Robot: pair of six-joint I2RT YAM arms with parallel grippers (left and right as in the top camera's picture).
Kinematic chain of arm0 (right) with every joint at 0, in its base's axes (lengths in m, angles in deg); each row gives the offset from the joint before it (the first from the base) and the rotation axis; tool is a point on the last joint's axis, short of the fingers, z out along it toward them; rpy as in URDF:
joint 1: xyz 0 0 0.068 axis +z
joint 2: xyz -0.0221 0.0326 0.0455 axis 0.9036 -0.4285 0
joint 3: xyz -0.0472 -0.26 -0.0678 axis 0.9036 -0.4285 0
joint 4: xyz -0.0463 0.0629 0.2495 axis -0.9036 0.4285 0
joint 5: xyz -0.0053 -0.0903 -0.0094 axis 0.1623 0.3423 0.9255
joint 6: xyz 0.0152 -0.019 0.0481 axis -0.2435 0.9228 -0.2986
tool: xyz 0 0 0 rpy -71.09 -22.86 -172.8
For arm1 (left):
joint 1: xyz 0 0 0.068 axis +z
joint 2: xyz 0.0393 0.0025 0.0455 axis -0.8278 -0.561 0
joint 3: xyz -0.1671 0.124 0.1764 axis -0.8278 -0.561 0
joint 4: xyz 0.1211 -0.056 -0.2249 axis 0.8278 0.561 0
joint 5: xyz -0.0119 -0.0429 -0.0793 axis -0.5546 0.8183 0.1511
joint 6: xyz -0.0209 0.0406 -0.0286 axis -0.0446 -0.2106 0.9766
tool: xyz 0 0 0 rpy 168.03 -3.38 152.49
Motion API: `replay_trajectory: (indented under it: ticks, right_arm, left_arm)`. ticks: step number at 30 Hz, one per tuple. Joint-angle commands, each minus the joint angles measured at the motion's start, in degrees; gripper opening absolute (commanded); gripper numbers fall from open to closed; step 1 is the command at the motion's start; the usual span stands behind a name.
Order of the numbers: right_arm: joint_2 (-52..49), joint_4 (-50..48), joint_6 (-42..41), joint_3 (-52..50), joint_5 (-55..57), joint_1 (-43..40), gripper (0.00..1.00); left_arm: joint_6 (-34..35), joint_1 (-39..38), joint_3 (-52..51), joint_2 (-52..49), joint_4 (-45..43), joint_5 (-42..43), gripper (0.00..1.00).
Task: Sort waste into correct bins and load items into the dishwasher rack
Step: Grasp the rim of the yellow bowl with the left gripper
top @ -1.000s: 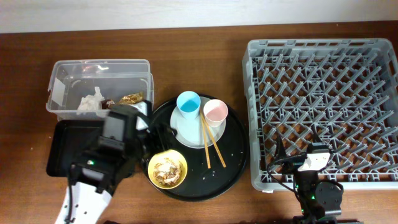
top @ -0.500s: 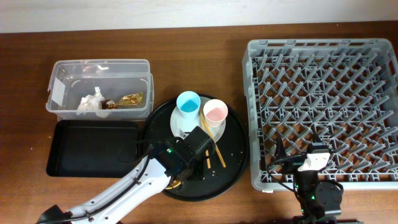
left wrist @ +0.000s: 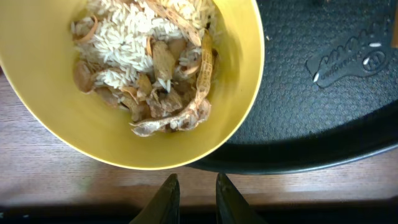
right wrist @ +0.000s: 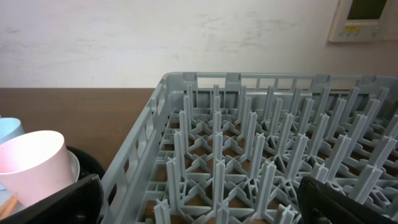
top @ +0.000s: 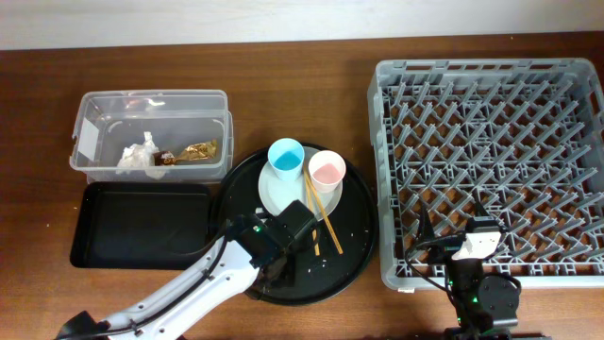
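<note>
Left wrist view: left pincer (left wrist: 194,198) barely parted, empty, beside bowl (left wrist: 239,68); poor rim grip could spill scraps (left wrist: 155,93). Right pincer (right wrist: 199,202) wide open.

No text, label or number can be read anywhere

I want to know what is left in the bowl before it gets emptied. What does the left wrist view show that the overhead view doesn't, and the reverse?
Only the left wrist view: the inside of the yellow bowl, holding rice and tan scraps, with the left gripper near its rim. Only the overhead view: the clear tub, black rectangular tray, blue cup, pink cup, chopsticks and rack; the left arm hides the bowl there. Both: the round black tray and wooden table.
</note>
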Motion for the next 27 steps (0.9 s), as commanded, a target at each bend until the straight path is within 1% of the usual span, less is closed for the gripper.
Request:
replay_trajectory:
  ticks: [1, 2, 3, 5, 7, 8, 9, 11, 12, 13, 16, 24, 25, 27]
  right_arm:
    - [0.28, 0.24, 0.2, -0.42, 0.31, -0.35, 0.98]
    - [0.28, 0.24, 0.2, -0.42, 0.31, -0.35, 0.98]
    - [0.28, 0.24, 0.2, -0.42, 0.31, -0.35, 0.98]
    - [0.28, 0.24, 0.2, -0.42, 0.28, -0.35, 0.98]
    - [0.28, 0.24, 0.2, -0.42, 0.31, -0.35, 0.98]
    - [0.28, 0.24, 0.2, -0.42, 0.31, -0.35, 0.98]
    - [0.28, 0.24, 0.2, -0.42, 0.31, -0.35, 0.98]
    - [0.28, 0.24, 0.2, -0.42, 0.31, -0.35, 0.98]
    - [0.28, 0.24, 0.2, -0.42, 0.31, -0.35, 0.98]
    - [0.28, 0.24, 0.2, -0.42, 0.28, -0.35, 0.98]
    - [0.28, 0.24, 0.2, -0.42, 0.31, -0.35, 0.98]
    - [0.28, 0.24, 0.2, -0.42, 0.31, -0.35, 0.98]
    - [0.28, 0.24, 0.2, -0.42, 0.31, -0.35, 0.98]
    - [0.28, 0.24, 0.2, -0.42, 0.28, -0.35, 0.98]
  left_arm:
    - [0.28, -0.15, 0.04, -0.02, -9.4, -5.31, 0.21]
    - [0.28, -0.15, 0.04, -0.02, -12.46, -7.32, 0.2]
    - [1.14, -0.15, 0.04, -0.13, -14.62, -12.31, 0.2]
    - [6.73, -0.15, 0.04, -0.37, -14.6, -17.57, 0.21]
    - [11.67, -0.15, 0.04, -0.81, -14.78, -18.47, 0.21]
    - [15.21, -0.15, 0.04, -1.33, -15.26, -20.72, 0.27]
    - [17.35, -0.15, 0.04, -1.66, -15.56, -21.99, 0.29]
    - [23.43, -0.15, 0.04, -2.49, -17.25, -22.91, 0.32]
    - [28.06, -0.15, 0.04, -3.15, -18.08, -22.91, 0.4]
    - [30.8, -0.15, 0.04, -3.65, -18.56, -22.67, 0.42]
    - [31.17, -0.17, 0.04, -4.11, -19.17, -19.39, 0.42]
    - [31.17, -0.17, 0.04, -8.61, -18.18, -17.05, 0.41]
    - [31.17, -0.17, 0.04, -8.81, -17.73, -16.81, 0.35]
    - [31.17, -0.17, 0.04, -8.87, -17.49, -15.5, 0.29]
